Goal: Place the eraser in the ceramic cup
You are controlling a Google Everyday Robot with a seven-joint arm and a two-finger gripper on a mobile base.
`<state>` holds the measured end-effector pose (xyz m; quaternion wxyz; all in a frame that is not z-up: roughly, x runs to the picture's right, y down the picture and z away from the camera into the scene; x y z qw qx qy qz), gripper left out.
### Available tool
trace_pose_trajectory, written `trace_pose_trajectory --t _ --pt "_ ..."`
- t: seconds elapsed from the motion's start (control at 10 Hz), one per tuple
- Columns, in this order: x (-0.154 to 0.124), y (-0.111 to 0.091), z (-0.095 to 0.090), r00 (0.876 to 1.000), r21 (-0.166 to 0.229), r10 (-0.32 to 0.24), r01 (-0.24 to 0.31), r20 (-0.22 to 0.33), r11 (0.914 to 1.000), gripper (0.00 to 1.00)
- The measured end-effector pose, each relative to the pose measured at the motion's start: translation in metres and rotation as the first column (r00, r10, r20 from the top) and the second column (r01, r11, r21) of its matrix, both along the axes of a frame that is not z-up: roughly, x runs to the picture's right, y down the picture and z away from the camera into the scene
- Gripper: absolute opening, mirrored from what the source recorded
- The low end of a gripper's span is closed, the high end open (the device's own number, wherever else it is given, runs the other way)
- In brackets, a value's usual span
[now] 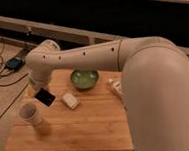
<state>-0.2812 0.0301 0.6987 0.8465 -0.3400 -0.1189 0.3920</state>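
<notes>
The eraser (45, 97), a small flat black slab, hangs tilted in the air under my gripper (39, 90), which is shut on it. It sits above the table, just up and to the right of the ceramic cup (30, 114). That plain white handleless cup stands near the table's left front corner. My white arm reaches in from the right, across the table's back half, and bends down at the left to the gripper.
A green bowl (84, 78) stands at the table's back middle. A whitish square block (69, 100) lies right of the eraser, and a long white carton-like item (115, 88) at the right. The wooden table (88, 126) stands on carpet; cables and a dark box (14, 63) lie to the left.
</notes>
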Motion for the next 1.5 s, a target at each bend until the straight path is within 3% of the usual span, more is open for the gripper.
trace_pose_trajectory --t 0.6,1.2,1.5 --pt "-0.031 -0.005 -0.015 0.990 0.006 0.033 -0.034 0.139 0.9994 0.14" --pt "-0.069 0.009 -0.023 0.963 -0.012 0.082 -0.082 0.255 0.9966 0.14" --pt "-0.082 0.018 -0.017 0.953 -0.014 0.089 -0.089 0.288 0.9960 0.14"
